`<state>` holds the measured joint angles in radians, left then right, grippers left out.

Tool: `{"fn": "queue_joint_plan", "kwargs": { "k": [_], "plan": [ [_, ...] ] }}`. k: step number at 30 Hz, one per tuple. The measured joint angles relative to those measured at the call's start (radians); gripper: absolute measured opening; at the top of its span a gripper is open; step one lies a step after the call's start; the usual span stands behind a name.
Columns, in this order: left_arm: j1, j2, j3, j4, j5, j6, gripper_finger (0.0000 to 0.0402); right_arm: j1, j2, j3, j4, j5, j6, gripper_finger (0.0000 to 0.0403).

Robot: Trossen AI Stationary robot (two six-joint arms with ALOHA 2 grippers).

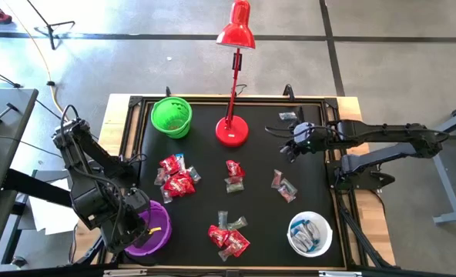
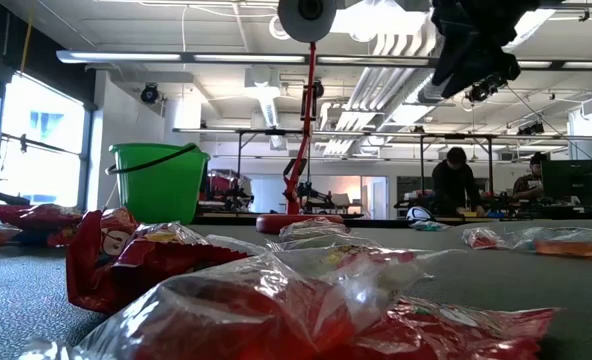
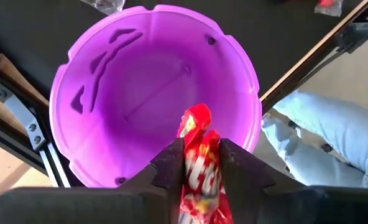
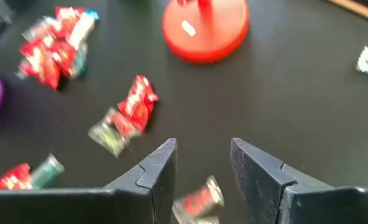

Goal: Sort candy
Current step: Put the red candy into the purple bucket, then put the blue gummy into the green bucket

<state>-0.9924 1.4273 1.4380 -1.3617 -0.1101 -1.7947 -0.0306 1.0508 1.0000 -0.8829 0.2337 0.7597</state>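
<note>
1. The left hand (image 3: 199,171) is over the purple bowl (image 3: 97,93) at the near left corner of the surface (image 1: 259,185). A red candy (image 3: 199,168) sits between its two fingers, which look like they are starting to let go.
2. To do this well, I think the hand should stay over the middle of the bowl and open wide, so the candy drops in and does not hit the rim.
3. More candy (image 1: 176,175) lies in little piles on the surface, apart from the bowls.
4. Farther off, the right hand (image 4: 202,165) hangs open and holds nothing, above a red candy, near the red lamp (image 1: 233,129).
</note>
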Motion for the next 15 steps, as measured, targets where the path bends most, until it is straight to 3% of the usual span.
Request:
{"fn": "queue_joint_plan", "kwargs": {
  "k": [6,15],
  "plan": [
    [0.0,0.0,0.0,0.031,0.002,0.024,0.0129,0.007,0.0,0.0,-0.082,0.0,0.0,0.0147],
    [0.059,0.0,0.007,0.025,-0.153,0.151,0.0149,0.007,0.007,0.0,-0.138,-0.051,0.127,0.0147]
  ]
}}
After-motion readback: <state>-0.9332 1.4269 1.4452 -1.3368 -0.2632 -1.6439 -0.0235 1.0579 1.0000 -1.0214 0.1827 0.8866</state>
